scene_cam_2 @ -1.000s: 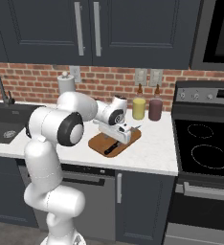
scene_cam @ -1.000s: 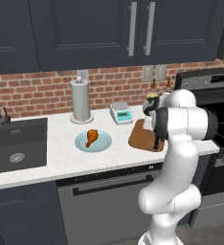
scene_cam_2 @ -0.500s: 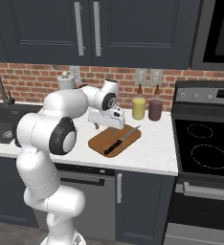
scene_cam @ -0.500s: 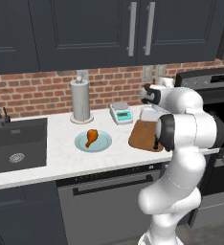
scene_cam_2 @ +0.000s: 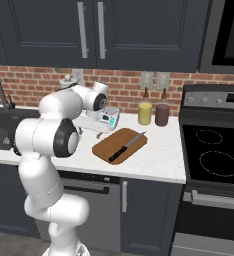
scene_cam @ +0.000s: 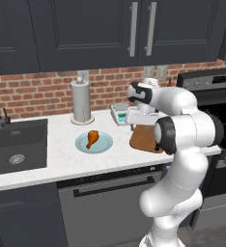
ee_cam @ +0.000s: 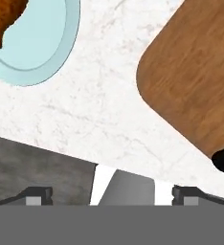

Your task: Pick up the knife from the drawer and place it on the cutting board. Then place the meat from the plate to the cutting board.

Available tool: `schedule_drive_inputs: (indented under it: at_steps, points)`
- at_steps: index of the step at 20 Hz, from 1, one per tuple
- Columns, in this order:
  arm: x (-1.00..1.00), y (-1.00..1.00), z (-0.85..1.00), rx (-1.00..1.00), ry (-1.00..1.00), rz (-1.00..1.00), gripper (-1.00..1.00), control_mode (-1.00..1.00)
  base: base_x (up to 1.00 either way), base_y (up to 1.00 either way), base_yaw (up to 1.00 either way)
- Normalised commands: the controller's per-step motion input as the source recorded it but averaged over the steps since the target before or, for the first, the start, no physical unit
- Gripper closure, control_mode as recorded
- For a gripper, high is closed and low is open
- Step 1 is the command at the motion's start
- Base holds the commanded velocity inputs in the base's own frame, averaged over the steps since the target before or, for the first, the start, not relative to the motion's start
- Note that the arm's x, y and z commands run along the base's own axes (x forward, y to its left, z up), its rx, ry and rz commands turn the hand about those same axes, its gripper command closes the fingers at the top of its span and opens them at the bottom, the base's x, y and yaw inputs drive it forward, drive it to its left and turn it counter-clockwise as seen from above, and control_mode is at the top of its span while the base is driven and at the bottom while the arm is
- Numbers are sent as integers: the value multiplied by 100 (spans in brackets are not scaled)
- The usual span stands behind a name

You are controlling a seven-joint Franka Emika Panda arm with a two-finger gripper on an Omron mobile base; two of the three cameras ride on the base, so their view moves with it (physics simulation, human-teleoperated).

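The knife (scene_cam_2: 126,146) lies on the cutting board (scene_cam_2: 114,144), its black handle toward the front edge of the desk (scene_cam_2: 159,160) and its grey blade pointing toward the back wall. The board sits on the white marbled desk, between the plate (scene_cam: 105,144) and the stove (scene_cam_2: 216,156). In the hand view one rounded corner of the board is seen at the right, and the dark end of the knife handle reaches just over the board's edge.

The meat (scene_cam: 91,138) rests on the pale blue-green plate, which stands left of the board and apart from it, with bare desk between them. In the hand view an orange-brown part of the meat shows at the upper left on the plate.

The gripper (ee_cam: 113,194) hangs over this bare strip of desk between plate and board. Its two fingers stand wide apart and nothing is between them.

Behind the arm stands a small white scale (scene_cam_2: 109,118) with a teal display. A paper towel roll (scene_cam: 81,101) stands near the wall, behind the plate, and two bottles (scene_cam_2: 154,110) stand by the wall beside the stove. A dark sink (scene_cam: 16,147) is at the far left.
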Motion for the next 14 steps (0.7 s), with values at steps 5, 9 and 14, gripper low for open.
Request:
schedule_drive_inputs:
  at_steps: [5,9,14]
  points:
    - [-31,100,2,2,-4,21,-100,-100,0,0,0]
    - [-37,100,1,-15,-14,20,-100,-100,0,0,0]
    - [-19,95,0,-26,-28,-4,-100,-100,0,0,0]
